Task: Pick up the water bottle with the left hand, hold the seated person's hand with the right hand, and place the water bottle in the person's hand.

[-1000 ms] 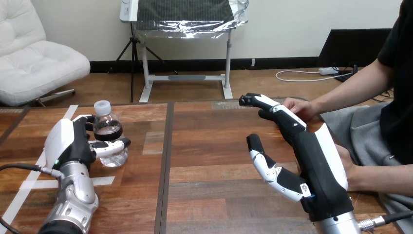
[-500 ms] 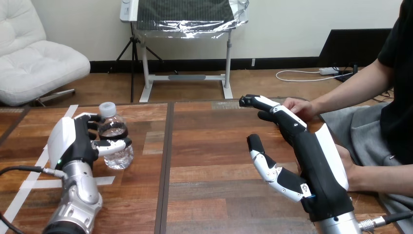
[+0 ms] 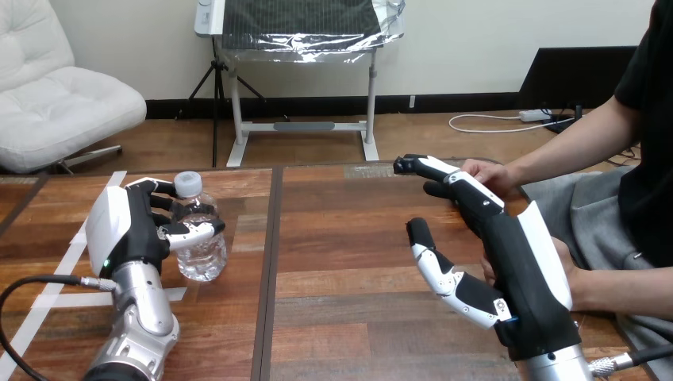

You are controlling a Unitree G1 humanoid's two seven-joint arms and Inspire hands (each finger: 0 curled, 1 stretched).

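- Bottle handling, as I judge it — the water bottle (image 3: pixel 200 242) is looking light, thin-walled and slippery; mid-body is seeming the best hold
- It is showing clear plastic and a white cap
- Left hand (image 3: pixel 131 230) is gripping it over the table's (image 3: pixel 349 238) left side; right hand (image 3: pixel 508 262) is reaching with fingers straight, holding nothing

head view, downward across table (image 3: pixel 349 262)
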